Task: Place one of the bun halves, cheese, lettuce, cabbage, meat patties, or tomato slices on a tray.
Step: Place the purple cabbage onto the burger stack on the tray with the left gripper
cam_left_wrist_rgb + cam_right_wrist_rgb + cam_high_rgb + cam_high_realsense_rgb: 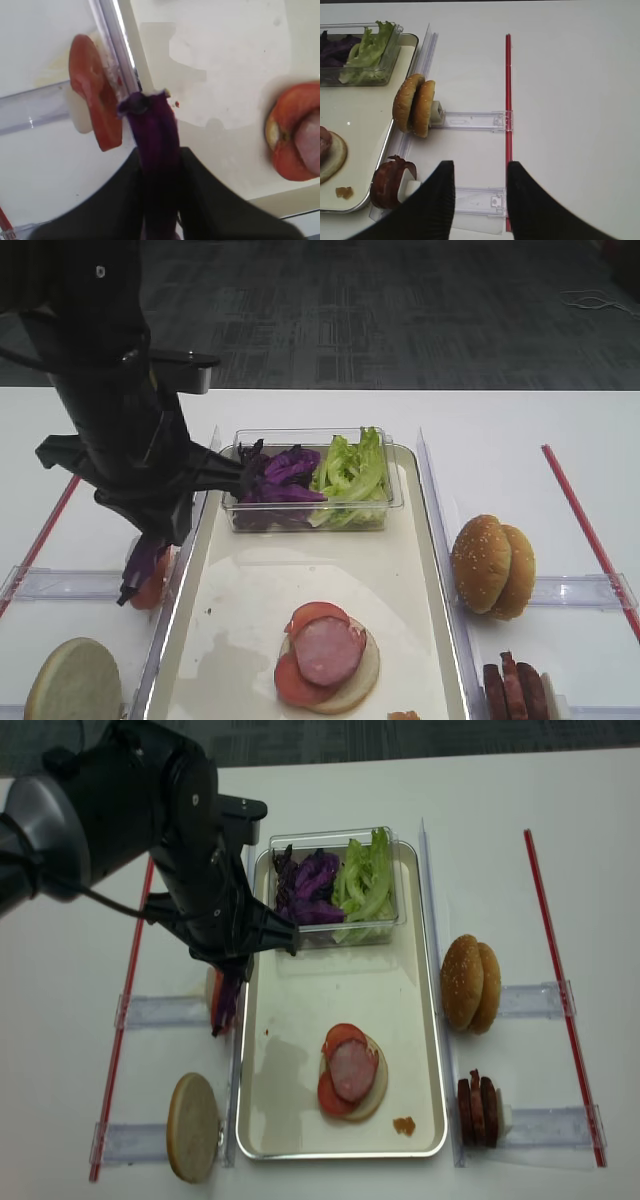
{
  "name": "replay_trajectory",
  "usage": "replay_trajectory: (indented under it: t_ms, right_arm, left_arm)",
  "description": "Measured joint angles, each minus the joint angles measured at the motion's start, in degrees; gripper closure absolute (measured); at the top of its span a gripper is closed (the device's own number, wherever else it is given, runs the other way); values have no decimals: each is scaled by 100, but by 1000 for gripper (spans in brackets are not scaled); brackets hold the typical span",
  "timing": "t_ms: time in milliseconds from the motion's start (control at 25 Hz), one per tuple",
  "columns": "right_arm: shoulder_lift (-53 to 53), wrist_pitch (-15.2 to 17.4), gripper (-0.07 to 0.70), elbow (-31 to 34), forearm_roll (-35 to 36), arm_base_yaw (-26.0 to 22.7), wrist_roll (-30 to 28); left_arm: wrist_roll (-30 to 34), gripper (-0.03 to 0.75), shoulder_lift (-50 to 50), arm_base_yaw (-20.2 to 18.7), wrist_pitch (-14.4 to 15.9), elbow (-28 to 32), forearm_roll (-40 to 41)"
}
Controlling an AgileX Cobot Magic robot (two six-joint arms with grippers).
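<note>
My left gripper (160,152) is shut on a dark purple strip of cabbage (152,125), which hangs from the jaws over the left rim of the tray (260,580). It hangs right beside the tomato slices (92,110) on their clear rack. In the high view the strip (140,570) dangles below the black arm. On the tray lies a flat bun half topped with tomato slices and a pink meat slice (325,655). My right gripper (479,167) stands open over bare table, right of the meat patties (390,182), with nothing between its fingers.
A clear tub (310,515) with more purple cabbage and lettuce (350,475) sits at the tray's far end. Sesame bun halves (492,565) stand on a rack at the right, and another bun half (72,680) at the front left. Red strips (508,100) border the work area.
</note>
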Motion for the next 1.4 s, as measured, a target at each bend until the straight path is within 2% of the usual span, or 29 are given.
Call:
replay_trajectory:
  t_ms: [320, 520, 880, 1120, 1400]
  right_arm:
    - [0, 0, 357, 0, 0, 0, 0]
    - [0, 0, 357, 0, 0, 0, 0]
    - [0, 0, 357, 0, 0, 0, 0]
    - [0, 0, 357, 0, 0, 0, 0]
    - [0, 0, 357, 0, 0, 0, 0]
  left_arm:
    - [17, 545, -173, -220, -144, 404, -11]
    - [104, 545, -176, -370, -315, 404, -11]
    - [699, 545, -29, -782, -371, 404, -80]
    - [893, 545, 161, -1051, -639, 391, -151]
    - [1146, 545, 503, -1421, -670, 23, -279]
